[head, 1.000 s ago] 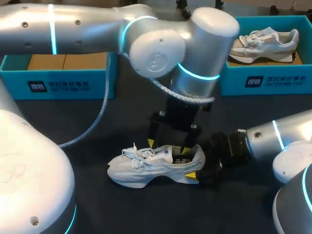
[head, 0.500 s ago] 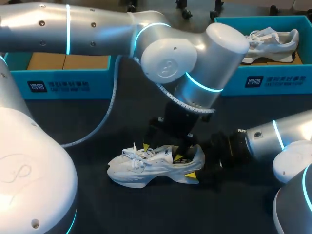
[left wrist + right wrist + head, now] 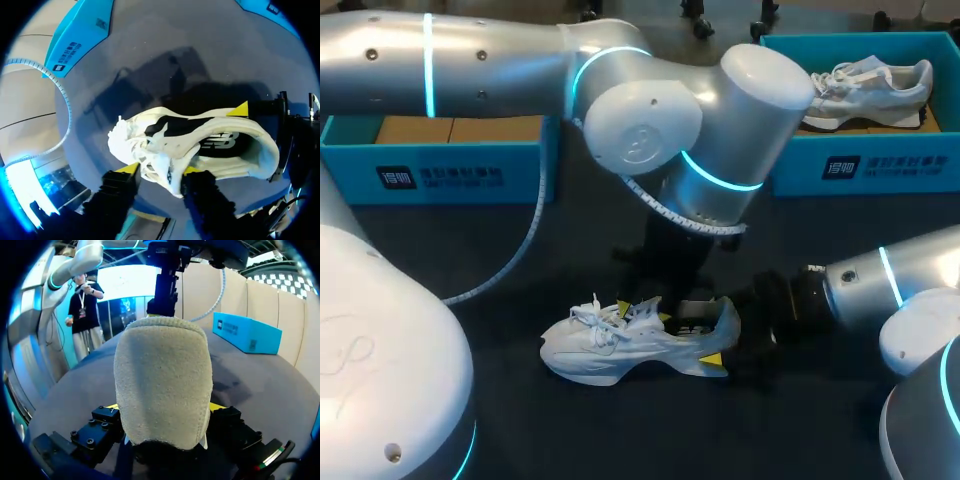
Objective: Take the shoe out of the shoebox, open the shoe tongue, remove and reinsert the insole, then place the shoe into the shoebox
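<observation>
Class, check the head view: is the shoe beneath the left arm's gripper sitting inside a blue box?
No, the shoe stands on the dark table, in front of the left box and the right box.

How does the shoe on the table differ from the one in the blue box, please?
The table shoe lies on the dark tabletop; the boxed shoe sits in its blue box. The table shoe is held at the heel by the right gripper, and the left gripper is closing at the tongue; the boxed shoe is untouched. Both are pale and laced.
</observation>
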Action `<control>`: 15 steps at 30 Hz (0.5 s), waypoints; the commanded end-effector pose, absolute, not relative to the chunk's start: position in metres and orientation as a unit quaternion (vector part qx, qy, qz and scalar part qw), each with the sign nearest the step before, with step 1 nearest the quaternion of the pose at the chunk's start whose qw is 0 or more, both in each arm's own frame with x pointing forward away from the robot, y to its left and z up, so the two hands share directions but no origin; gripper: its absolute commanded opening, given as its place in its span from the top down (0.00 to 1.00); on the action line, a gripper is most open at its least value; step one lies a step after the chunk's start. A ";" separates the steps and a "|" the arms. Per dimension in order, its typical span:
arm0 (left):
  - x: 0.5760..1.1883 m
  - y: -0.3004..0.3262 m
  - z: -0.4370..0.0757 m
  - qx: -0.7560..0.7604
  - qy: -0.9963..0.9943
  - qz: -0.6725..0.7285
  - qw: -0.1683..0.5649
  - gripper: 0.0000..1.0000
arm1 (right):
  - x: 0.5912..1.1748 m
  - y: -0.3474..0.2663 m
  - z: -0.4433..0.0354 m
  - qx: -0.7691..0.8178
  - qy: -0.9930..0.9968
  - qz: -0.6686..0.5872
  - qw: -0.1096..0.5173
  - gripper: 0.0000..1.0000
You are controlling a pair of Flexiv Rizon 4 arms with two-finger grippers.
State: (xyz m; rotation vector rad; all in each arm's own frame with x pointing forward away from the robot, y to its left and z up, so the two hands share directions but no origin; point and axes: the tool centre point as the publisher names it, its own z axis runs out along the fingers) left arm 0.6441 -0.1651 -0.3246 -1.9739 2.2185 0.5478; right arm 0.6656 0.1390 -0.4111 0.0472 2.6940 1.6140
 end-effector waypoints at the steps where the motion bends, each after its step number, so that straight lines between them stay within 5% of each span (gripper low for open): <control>1: 0.639 -0.152 -0.317 -0.658 0.736 0.152 0.038 0.85 | 0.665 0.140 -0.410 0.015 0.859 0.511 0.000 1.00; 4: 0.641 -0.148 -0.313 -0.654 0.740 0.153 0.015 1.00 | 0.665 0.140 -0.410 0.015 0.859 0.511 0.000 1.00; 15: 0.653 -0.102 -0.287 -0.651 0.748 0.036 -0.126 1.00 | 0.665 0.140 -0.410 0.015 0.859 0.511 0.000 1.00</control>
